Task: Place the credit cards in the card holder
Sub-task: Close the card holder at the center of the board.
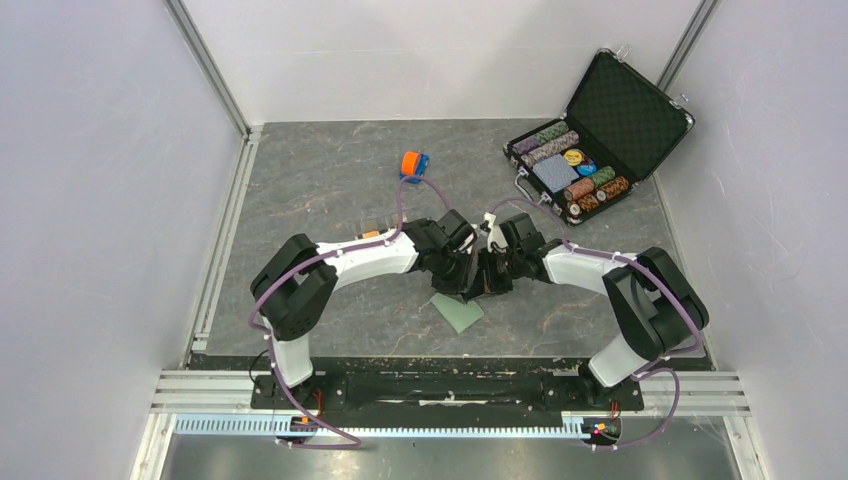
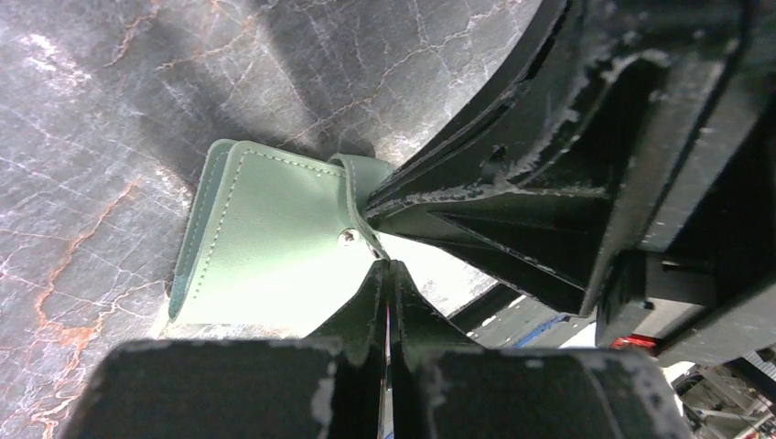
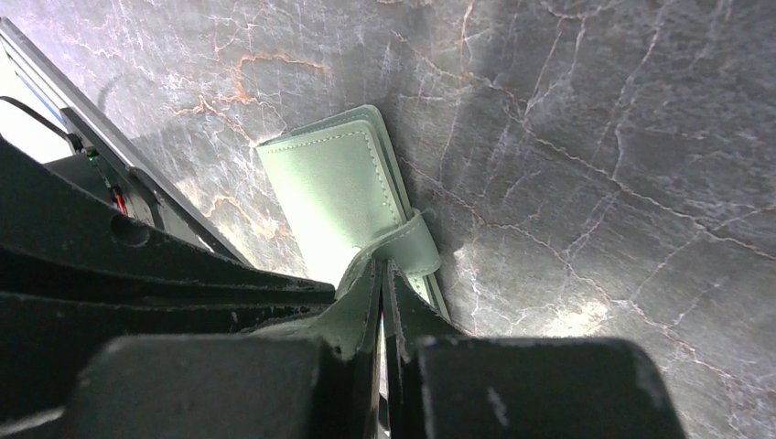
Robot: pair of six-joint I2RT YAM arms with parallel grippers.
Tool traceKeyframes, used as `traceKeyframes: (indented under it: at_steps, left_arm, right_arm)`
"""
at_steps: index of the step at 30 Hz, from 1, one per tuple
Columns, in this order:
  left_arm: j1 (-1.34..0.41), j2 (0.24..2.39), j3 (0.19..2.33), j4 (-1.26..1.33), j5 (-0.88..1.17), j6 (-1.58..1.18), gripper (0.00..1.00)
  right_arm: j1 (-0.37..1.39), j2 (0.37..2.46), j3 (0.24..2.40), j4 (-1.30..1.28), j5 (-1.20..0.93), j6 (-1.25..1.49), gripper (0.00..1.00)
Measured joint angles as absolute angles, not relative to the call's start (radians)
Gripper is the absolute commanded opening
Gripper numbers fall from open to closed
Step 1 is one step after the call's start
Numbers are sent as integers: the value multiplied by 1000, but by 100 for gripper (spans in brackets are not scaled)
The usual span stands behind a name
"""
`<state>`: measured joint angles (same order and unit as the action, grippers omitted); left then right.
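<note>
The card holder [image 1: 460, 314] lies on the table [image 1: 330, 190], closed, well apart from the black chip case [image 1: 600, 130] and off toward the arm bases from it, on its left side. Both arms converge over the corner of the holder that faces that case. The right claw [image 3: 381, 267] is closed, and its tips meet the curled green strap [image 3: 414, 249]. It appears to be pinching that strap, presumably to peel it off and free the flap. The left claw [image 2: 387, 269] is also closed, its tips at the holder's edge just below the round snap [image 2: 348, 237]. Whether it grips the leather or only presses against it cannot be confirmed from these views. In my judgement its job is to brace the holder while the strap is pulled. The strap is still bent over the edge, so the holder is judged not yet open. What look like the credit cards show partly behind the left forearm, and none can be reported as loaded. An orange-and-blue tape dispenser [image 1: 413, 163] sits left of the chip case, apart from the work.
</note>
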<state>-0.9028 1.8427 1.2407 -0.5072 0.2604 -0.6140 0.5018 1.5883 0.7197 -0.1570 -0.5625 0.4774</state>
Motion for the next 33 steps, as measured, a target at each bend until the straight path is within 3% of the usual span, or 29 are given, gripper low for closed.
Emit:
traceKeyframes:
  at_steps: [33]
  left_arm:
    - [-886,1837,1194,-517,194,-615,2]
  right_arm:
    - [503,1592,707,-102,-631,477,0]
